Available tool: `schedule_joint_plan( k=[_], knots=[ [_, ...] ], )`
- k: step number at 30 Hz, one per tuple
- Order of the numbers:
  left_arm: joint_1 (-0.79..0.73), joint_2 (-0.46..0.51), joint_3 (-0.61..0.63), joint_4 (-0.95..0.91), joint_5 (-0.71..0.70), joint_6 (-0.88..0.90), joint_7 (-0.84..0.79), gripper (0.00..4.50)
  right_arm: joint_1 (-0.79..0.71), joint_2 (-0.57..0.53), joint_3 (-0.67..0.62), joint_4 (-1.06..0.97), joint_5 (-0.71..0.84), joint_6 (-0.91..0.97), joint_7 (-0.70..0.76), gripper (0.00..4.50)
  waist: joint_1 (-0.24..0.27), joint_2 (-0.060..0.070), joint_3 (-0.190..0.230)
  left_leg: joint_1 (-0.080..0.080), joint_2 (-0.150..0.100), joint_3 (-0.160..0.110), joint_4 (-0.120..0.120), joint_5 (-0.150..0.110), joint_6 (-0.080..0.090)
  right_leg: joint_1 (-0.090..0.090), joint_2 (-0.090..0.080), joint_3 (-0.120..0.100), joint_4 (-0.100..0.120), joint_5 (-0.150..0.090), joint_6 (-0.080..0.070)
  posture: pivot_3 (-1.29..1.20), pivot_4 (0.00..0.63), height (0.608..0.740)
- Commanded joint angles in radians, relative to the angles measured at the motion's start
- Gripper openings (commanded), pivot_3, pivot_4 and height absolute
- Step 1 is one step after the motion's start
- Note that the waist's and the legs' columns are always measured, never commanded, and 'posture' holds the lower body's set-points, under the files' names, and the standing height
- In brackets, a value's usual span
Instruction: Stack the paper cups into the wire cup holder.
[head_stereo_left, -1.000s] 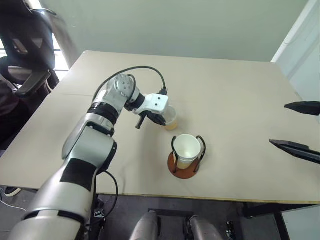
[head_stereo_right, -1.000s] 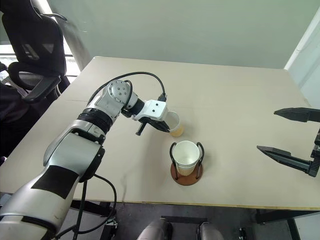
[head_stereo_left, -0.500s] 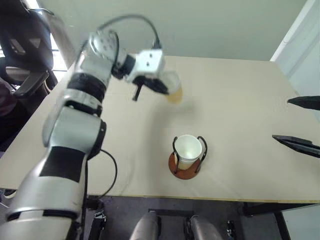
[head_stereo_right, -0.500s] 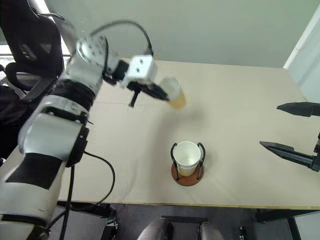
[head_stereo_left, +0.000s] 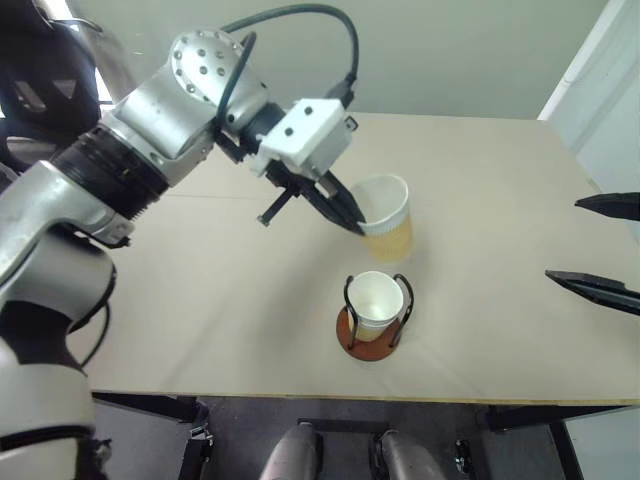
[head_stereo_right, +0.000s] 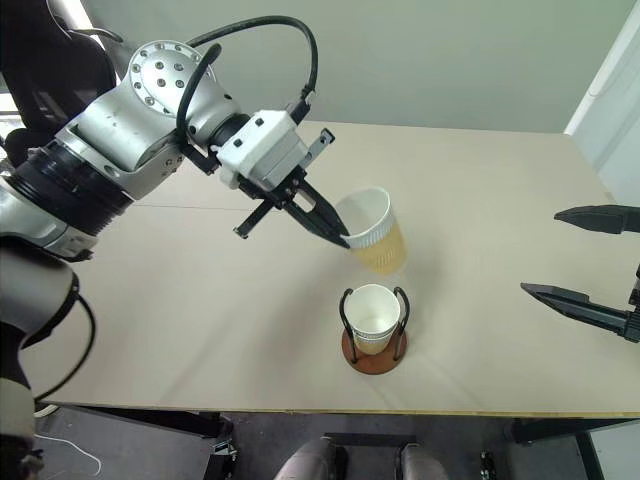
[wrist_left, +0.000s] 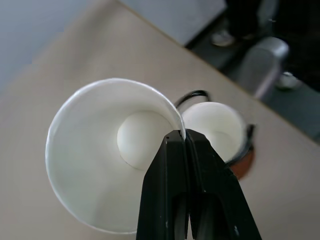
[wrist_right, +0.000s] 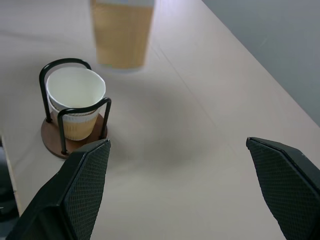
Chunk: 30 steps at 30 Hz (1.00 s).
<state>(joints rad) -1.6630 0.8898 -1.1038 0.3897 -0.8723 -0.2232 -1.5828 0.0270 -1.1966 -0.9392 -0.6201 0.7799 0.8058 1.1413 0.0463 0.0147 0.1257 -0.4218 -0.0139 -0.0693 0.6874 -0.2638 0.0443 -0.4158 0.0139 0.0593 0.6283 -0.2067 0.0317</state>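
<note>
Above the table, your left gripper (head_stereo_right: 343, 238) pinches a paper cup (head_stereo_right: 373, 233) by its rim, mouth up, ready to nest; wire cup holder (head_stereo_right: 372, 331) just below holds stacked cups; right gripper (head_stereo_right: 590, 262) waits wide, well aside.

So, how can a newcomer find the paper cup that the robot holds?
Find the round reddish-brown wire cup holder near the beige table's front edge. Just above it hangs a tan-yellow paper cup, pinched at its white rim by the left gripper's black fingers; unlike the holder's cups, it is airborne.
</note>
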Motion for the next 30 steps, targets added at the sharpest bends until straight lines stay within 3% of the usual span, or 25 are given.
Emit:
schedule_joint_plan(
  k=[1, 21, 30],
  knots=[
    [-0.049, -0.001, -0.049, -0.015, -0.038, -0.047, -0.032, 0.02, -0.001, -0.006, -0.063, -0.013, -0.006, 0.006, 0.007, 4.50, 0.000, 0.001, 0.000, 0.000, 0.000, 0.000, 0.000, 0.000, 0.000, 0.000, 0.000, 0.000, 0.000, 0.000, 0.000, 0.00, 0.150, 0.740],
    [-0.112, 0.006, -0.253, -0.028, -0.079, -0.131, -0.032, 0.02, 0.044, 0.023, -0.123, -0.074, 0.012, 0.058, 0.016, 4.50, -0.015, 0.003, 0.001, -0.001, -0.001, -0.001, 0.004, -0.001, -0.001, 0.000, -0.001, 0.000, 0.000, 0.001, -0.002, 0.00, 0.150, 0.740],
    [-0.119, -0.008, -0.330, 0.016, -0.077, -0.175, -0.032, 0.02, 0.016, 0.023, -0.222, -0.109, 0.215, 0.129, 0.035, 4.50, -0.015, 0.004, 0.001, -0.002, -0.001, -0.001, 0.003, -0.002, -0.002, 0.000, 0.000, 0.000, 0.000, 0.000, -0.002, 0.00, 0.150, 0.740]
  ],
)
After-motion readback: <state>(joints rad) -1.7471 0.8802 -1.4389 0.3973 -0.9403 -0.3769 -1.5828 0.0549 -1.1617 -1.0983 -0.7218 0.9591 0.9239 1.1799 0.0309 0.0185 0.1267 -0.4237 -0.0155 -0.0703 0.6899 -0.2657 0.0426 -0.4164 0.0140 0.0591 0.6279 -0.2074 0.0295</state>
